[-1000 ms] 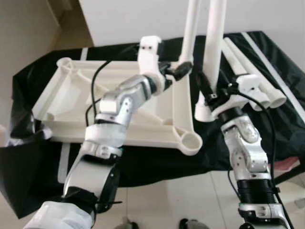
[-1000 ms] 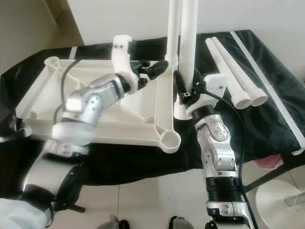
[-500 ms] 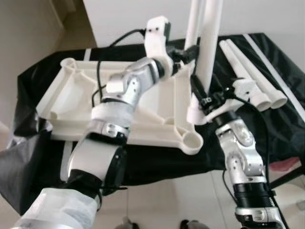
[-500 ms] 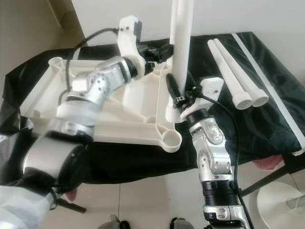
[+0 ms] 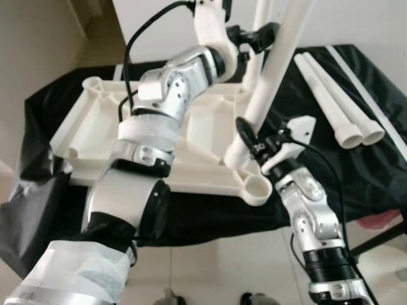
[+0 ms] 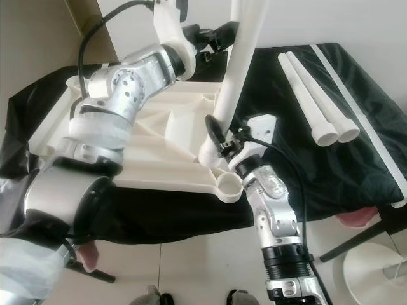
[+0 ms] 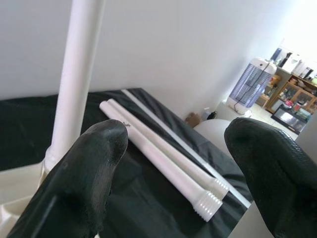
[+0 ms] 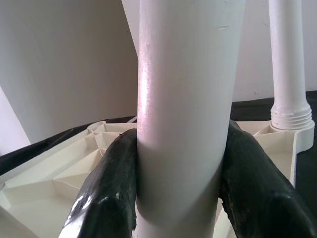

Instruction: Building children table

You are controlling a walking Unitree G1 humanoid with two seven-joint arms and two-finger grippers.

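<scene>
the right silver arm rises from the bottom of the head views, bent at the elbow, and its right pincer (image 5: 249, 141) is clamped on the lower end of a long white plastic table leg (image 5: 280, 60); the wrist view shows both black fingers (image 8: 106, 198) pressed against the tube's sides. that leg leans, its top tipped to the robot's right, its foot hanging just above the near right corner of the cream plastic tabletop (image 5: 95, 121), close to the round corner socket (image 5: 257, 189). whether the foot touches the tabletop cannot be told.

the left silver arm reaches up and forward across the tabletop, elbow high, wrist turned to the right. its left pincer (image 5: 257, 35) stands wide, nothing between the black fingertips (image 7: 94, 163), held high near an upright white leg (image 7: 79, 74) that is already seated in the far right corner of the tabletop.

the tabletop lies underside up, ribs showing, on a desk covered with black cloth (image 5: 356, 165). two spare white tube legs (image 5: 331, 105) lie side by side, touching, on the cloth to the right, well apart from the tabletop, with a thin white strip (image 6: 356, 101) beyond them. behind is a plain white wall; below, pale floor tiles (image 6: 191, 267).
</scene>
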